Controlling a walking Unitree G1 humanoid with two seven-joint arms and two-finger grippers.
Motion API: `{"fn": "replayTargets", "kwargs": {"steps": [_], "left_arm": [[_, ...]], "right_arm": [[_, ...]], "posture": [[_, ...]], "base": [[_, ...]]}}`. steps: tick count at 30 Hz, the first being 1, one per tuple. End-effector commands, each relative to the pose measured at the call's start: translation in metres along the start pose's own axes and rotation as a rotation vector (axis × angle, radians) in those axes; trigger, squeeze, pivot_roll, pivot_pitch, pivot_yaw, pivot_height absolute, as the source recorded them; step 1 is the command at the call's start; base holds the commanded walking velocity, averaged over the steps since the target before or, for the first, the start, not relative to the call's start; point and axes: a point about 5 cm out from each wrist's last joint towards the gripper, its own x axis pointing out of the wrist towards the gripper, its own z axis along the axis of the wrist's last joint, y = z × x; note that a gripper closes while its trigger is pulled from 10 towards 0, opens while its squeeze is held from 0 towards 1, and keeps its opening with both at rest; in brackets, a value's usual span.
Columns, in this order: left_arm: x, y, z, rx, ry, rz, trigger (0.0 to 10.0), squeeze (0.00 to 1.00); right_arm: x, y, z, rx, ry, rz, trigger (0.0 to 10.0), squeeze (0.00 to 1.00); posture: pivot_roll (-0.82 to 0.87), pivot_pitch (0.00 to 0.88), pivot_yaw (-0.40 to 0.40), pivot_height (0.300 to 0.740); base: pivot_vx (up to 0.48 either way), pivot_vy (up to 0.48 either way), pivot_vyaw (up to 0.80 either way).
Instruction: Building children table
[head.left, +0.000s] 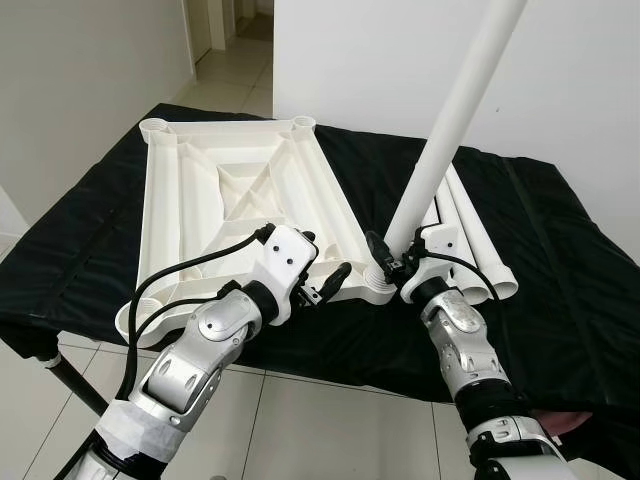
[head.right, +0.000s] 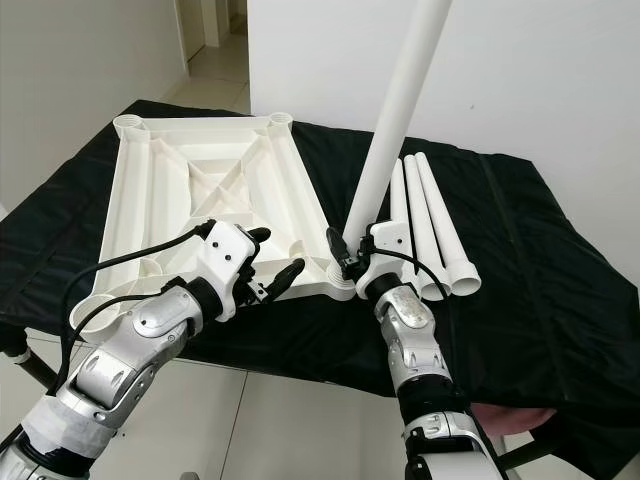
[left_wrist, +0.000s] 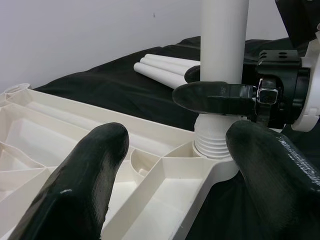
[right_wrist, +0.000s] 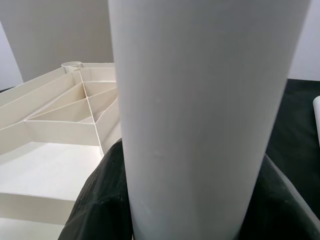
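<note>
The right gripper (head.left: 393, 258) gripped the first leg (head.left: 455, 115), threads seated in the tabletop's (head.left: 235, 190) corner socket; the left gripper's (head.left: 325, 280) jaws gaped wide. Three legs (head.left: 480, 240) waited on the bench (head.left: 560, 260).

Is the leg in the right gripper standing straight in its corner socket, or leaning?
Standing straight. The leg stands upright on the tabletop, with threads exposed at the corner socket.

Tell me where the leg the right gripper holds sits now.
The leg stands upright in the near right corner socket of the upside-down tabletop, with the right gripper clamped just above its threaded base and the spare legs lying on its right.
</note>
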Motion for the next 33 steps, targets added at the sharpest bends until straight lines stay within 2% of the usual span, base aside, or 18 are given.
{"fn": "replayTargets", "kwargs": {"steps": [1,11,19,26,33], "left_arm": [[0.000,-0.010,0.003,-0.001,-0.008,-0.144,10.0,0.00],[-0.002,-0.010,0.003,-0.009,-0.007,-0.143,10.0,0.00],[-0.001,-0.010,0.003,-0.010,-0.008,-0.150,10.0,0.00],[-0.001,-0.010,0.003,-0.009,-0.010,-0.152,10.0,0.00],[0.001,-0.010,0.005,-0.011,-0.017,-0.155,10.0,0.00]], "right_arm": [[-0.017,-0.007,-0.040,0.071,0.200,-0.077,10.0,0.00],[-0.015,0.000,-0.036,0.007,0.156,-0.116,10.0,0.00],[-0.010,0.008,-0.031,0.010,0.112,-0.326,10.0,0.00],[-0.007,0.017,-0.026,0.017,0.086,-0.408,10.0,0.00],[-0.011,0.019,-0.017,-0.058,0.073,-0.577,10.0,0.00]], "posture": [[0.01,0.000,-0.041,0.740],[0.02,0.000,-0.045,0.740],[0.02,0.000,-0.048,0.740],[0.02,0.000,-0.048,0.740],[0.01,0.000,-0.049,0.740]], "base": [[0.000,0.000,0.00],[0.000,0.000,0.00],[0.000,0.000,0.00],[0.000,0.000,0.00],[0.000,0.000,0.00]]}}
